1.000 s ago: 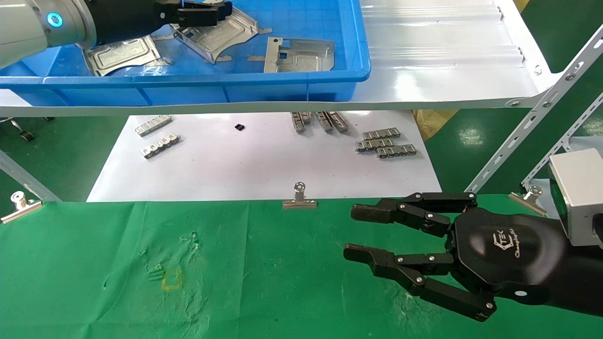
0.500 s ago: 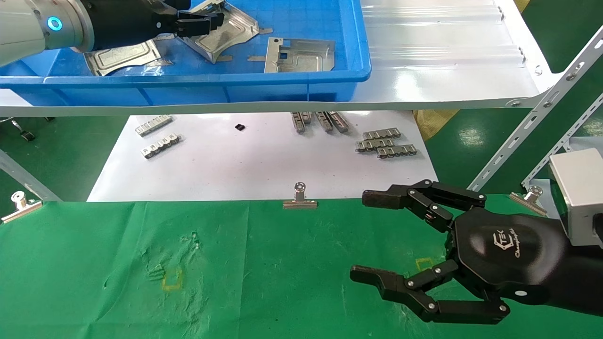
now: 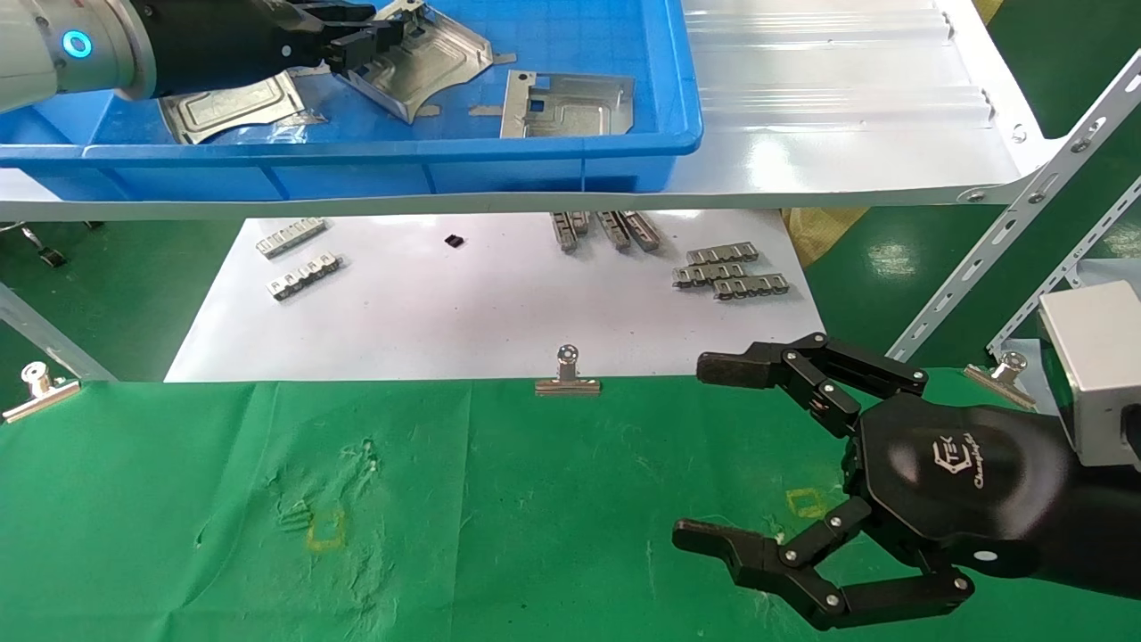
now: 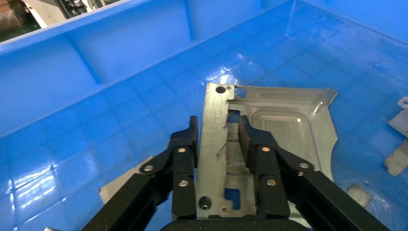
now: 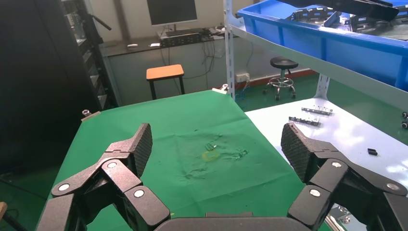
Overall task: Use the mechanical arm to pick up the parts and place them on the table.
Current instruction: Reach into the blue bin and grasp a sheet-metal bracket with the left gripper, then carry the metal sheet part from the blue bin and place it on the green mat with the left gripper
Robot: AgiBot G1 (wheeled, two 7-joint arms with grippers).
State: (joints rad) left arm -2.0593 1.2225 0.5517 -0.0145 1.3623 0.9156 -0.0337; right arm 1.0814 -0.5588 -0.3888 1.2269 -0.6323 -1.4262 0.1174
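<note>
Left hand (image 4: 217, 144): closing around the folded edge of a stamped plate (image 4: 269, 130), tilted up inside the blue bin (image 3: 535, 152).
Risk: the thin-edge grip could slip, or the plate could catch the bin wall.
Right hand (image 3: 713, 455): spread wide, empty, over the green bench (image 3: 490, 517).

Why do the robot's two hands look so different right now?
The left end effector is up inside the blue bin; the right end effector hovers well above the green table. The left one is closing on a silver part, around its folded edge; the right one is wide open and holds nothing. Both are black, with jointed fingers.
</note>
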